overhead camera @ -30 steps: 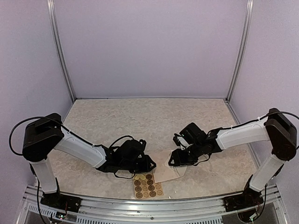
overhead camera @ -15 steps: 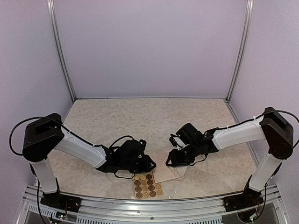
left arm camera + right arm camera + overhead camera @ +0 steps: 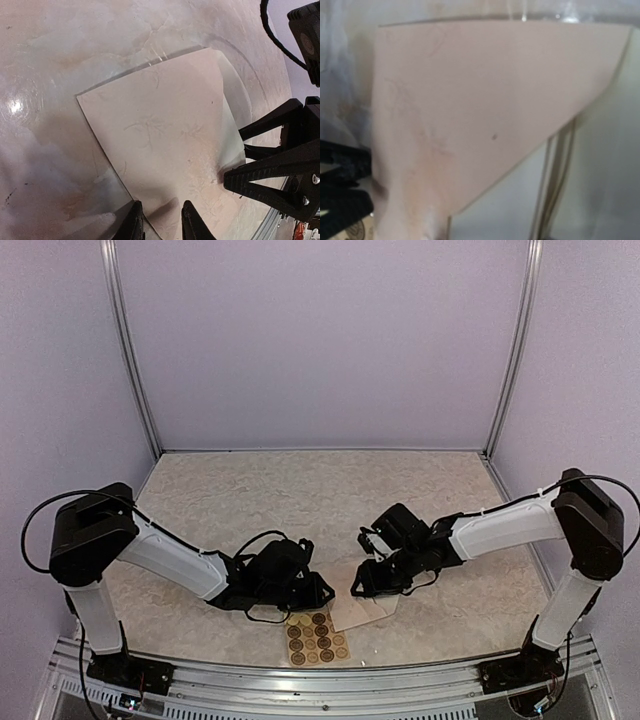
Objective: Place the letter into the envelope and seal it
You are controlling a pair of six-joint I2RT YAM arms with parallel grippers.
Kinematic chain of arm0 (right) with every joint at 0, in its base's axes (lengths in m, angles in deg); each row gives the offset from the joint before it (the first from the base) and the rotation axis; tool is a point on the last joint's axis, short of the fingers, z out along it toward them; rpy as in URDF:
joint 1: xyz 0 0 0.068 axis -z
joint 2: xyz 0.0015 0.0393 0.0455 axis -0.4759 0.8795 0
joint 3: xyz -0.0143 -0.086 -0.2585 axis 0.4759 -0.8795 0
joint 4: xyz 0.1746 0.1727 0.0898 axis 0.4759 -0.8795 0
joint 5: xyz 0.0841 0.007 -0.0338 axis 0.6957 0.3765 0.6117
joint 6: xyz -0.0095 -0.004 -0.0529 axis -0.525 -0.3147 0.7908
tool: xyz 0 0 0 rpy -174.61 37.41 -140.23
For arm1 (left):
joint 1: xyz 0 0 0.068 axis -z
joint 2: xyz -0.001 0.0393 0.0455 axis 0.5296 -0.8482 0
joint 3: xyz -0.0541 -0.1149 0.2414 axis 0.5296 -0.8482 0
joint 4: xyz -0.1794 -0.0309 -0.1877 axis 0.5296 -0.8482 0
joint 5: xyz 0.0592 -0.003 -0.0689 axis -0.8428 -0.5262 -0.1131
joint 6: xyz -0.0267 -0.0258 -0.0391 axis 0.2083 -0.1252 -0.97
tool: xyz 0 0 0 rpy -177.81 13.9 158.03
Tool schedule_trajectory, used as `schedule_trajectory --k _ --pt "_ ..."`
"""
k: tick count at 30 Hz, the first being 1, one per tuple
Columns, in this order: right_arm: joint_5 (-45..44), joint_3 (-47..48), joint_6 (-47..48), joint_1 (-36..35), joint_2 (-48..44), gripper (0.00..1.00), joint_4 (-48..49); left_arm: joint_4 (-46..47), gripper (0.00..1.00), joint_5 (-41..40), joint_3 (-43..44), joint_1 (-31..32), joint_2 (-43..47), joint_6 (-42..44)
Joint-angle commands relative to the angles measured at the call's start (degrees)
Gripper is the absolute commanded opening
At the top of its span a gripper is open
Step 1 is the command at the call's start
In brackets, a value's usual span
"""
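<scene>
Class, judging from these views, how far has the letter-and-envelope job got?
Done: no loose letter shows on the table, so it may be inside the envelope; this is unconfirmed. In hand: the left gripper straddles one edge of the envelope and the right gripper is low over the middle of it. Remaining: sealing; the sticker sheet lies beside it.

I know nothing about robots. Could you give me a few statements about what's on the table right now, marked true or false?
1. The small pale tan paper envelope lies right by the far wall. False: it lies near the front of the marbled beige table, between the two arms.
2. A tan sheet of round brown stickers lies near the front edge. True.
3. The left gripper and the right gripper are both down low at the envelope. True.
4. The stickers are blue squares. False: they are round and brown.
</scene>
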Motion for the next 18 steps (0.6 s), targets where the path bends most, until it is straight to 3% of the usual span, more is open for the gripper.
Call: schedule_trajectory --k 1,11,18 --pt "-0.2 1.7 -0.4 -1.2 0.1 0.43 -0.2 -0.2 0.24 0.4 0.3 0.6 -1.5 0.1" --pt "-6.9 0.0 1.4 1.4 -11.9 0.64 -7.1 -4.3 0.26 -4.7 -0.3 0.2 4.5 2.6" --pt "1.2 -7.7 4.5 9.7 -17.0 0.65 -2.0 -6.1 0.27 -4.1 4.5 2.0 5.2 5.2"
